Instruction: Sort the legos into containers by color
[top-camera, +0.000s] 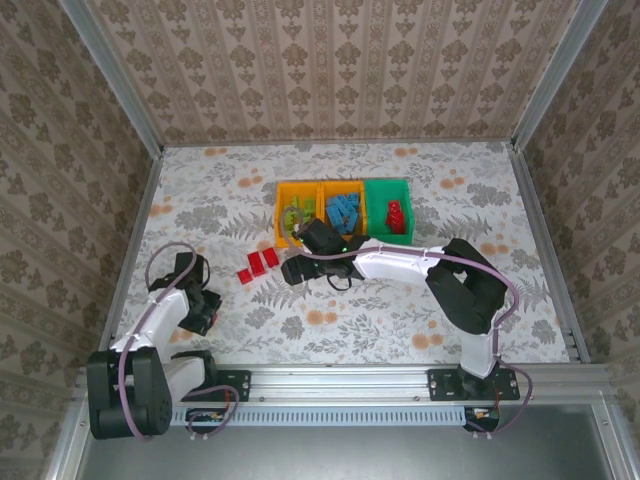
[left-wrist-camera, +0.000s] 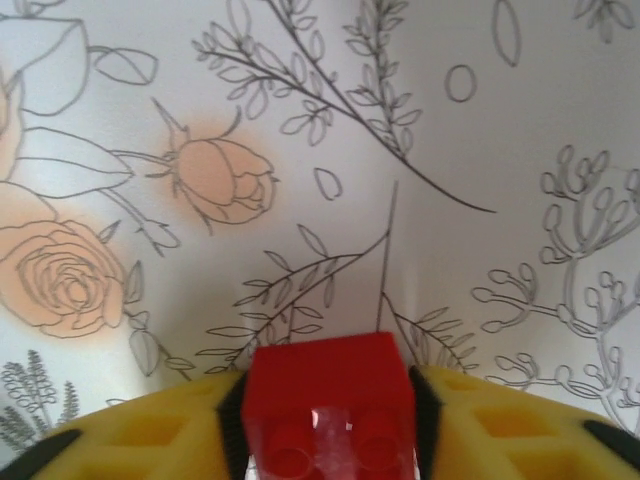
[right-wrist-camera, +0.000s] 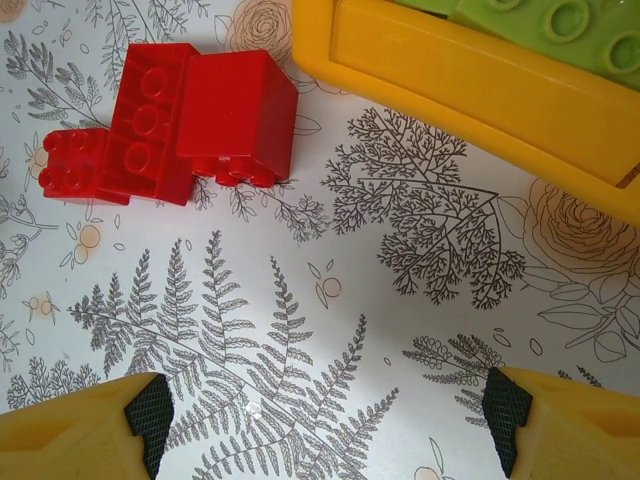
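A red brick (left-wrist-camera: 330, 385) is between the closing fingers of the left gripper (left-wrist-camera: 330, 425), well left of the bins (right-wrist-camera: 480, 95). Three more red bricks (right-wrist-camera: 165, 125) lie just off the bins' left end. The right gripper (right-wrist-camera: 320, 420) hovers beside them, fingers spread and empty.

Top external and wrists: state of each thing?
left end effector, closing on a red lego
right end effector, open, empty, above the table
loose red legos, on table, unsorted
left bin, holds green legos
middle bin, holds blue legos
green bin, holds red legos
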